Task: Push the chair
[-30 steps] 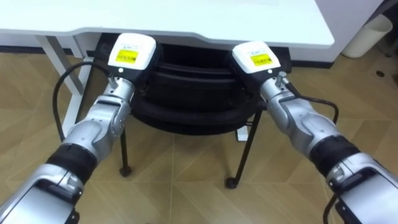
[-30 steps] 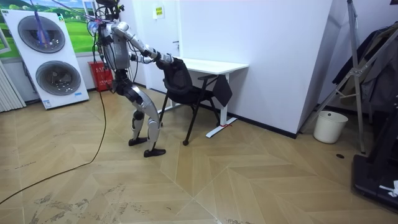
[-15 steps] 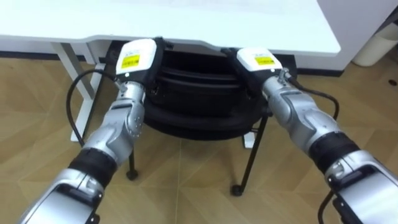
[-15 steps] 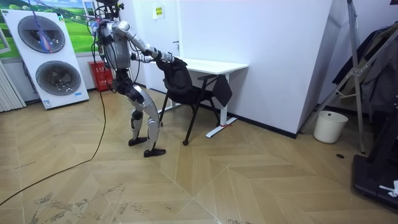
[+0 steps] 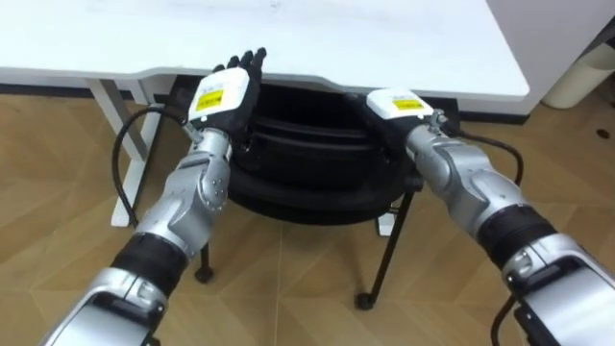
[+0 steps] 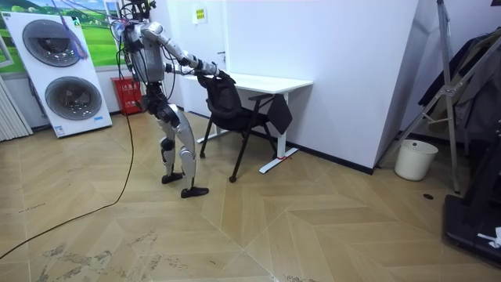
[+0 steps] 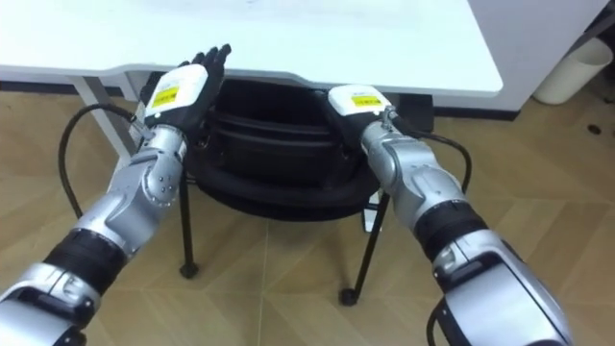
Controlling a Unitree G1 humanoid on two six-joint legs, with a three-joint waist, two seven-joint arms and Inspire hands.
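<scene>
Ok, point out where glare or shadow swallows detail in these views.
Left eye view: the white desk top glares nearly featureless; the black chair beneath sits in shadow, folds barely readable. Room view: even light, only soft shadows on the floor.

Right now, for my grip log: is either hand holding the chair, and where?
Left hand: open, holding nothing. Right hand atop the chair back: cannot tell.

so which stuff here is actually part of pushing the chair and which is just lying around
Job in hand:
black chair, tucked partly under the white desk
left hand, open, above the chair's back
right hand, at the chair's back

Just lying about:
stacked washing machines
red crate
white bin
</scene>
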